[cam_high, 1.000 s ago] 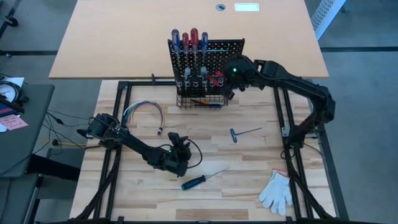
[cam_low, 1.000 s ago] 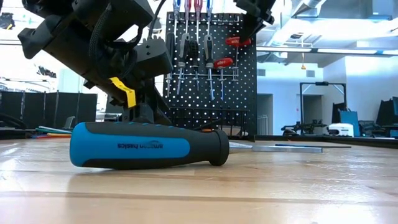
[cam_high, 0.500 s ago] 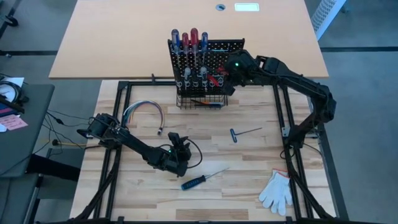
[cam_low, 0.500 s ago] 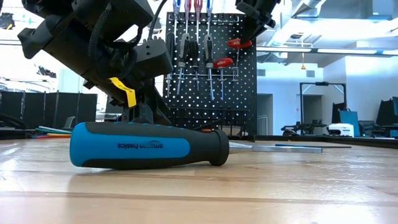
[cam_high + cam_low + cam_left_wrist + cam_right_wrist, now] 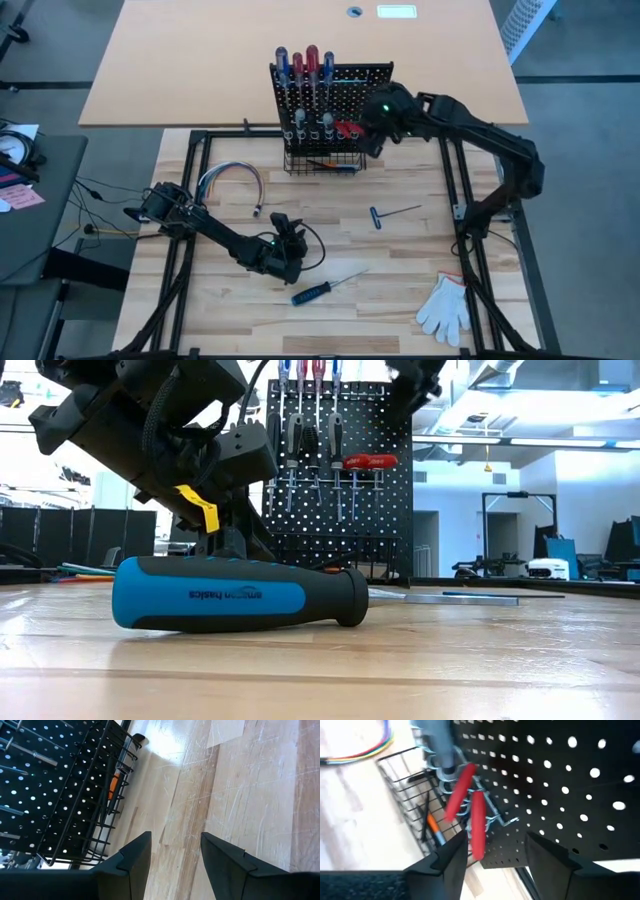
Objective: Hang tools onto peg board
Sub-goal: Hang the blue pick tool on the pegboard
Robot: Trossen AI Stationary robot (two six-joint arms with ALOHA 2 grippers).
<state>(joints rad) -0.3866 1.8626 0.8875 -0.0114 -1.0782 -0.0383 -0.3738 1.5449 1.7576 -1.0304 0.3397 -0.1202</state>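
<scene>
Two dark arms show from above: the right gripper [image 5: 368, 140] hangs beside the small upright black perforated peg board [image 5: 345, 75], just clear of the red-handled pliers [image 5: 347, 129] hung there, so this hanging looks finished. The left gripper [image 5: 287, 238] waits over the pale wooden counter [image 5: 400, 290] near a blue-handled screwdriver [image 5: 310, 293], likely next. The low view shows mirrored, unreadable handle lettering [image 5: 225, 594]. Both wrist views show fingers spread and empty.

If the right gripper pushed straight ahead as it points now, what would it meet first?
Most likely the red-handled pliers hanging on the peg board; they lie just ahead of the open right gripper, with the board behind them. Depth is hard to judge.
</scene>
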